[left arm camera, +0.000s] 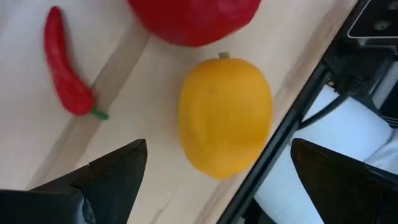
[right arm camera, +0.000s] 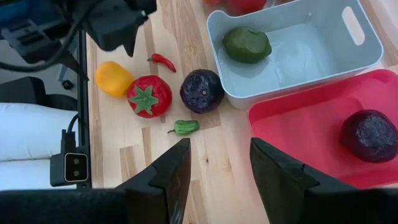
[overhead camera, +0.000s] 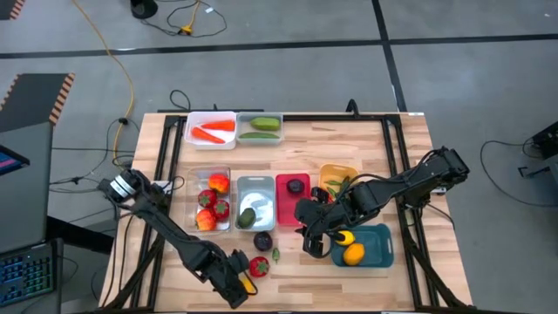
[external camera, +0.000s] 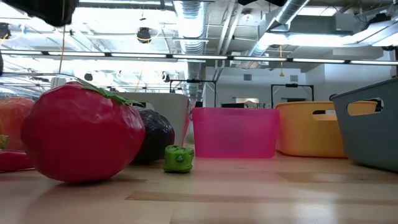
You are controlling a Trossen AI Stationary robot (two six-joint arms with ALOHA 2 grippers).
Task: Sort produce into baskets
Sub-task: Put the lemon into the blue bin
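My left gripper [left arm camera: 214,171] hangs released over the yellow lemon [left arm camera: 225,115] at the desk's front edge; my right gripper [right arm camera: 214,165] is released beside the teal basket [overhead camera: 373,248].

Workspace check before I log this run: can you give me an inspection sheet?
Surface: wooden table, bare boards between bins.
Job's things: white bin holds carrots; teal bin holds two yellow fruits; red bin holds a purple plum. Loose near the front edge: tomato, yellow fruit, red chili, purple fruit, small green pepper.
Clutter: nothing seen.
Grippers: left gripper open, fingers either side of the yellow fruit; right gripper open, above the table by the red bin.
Cables: yellow cord on the floor.
Surroundings: grey floor, no people seen.
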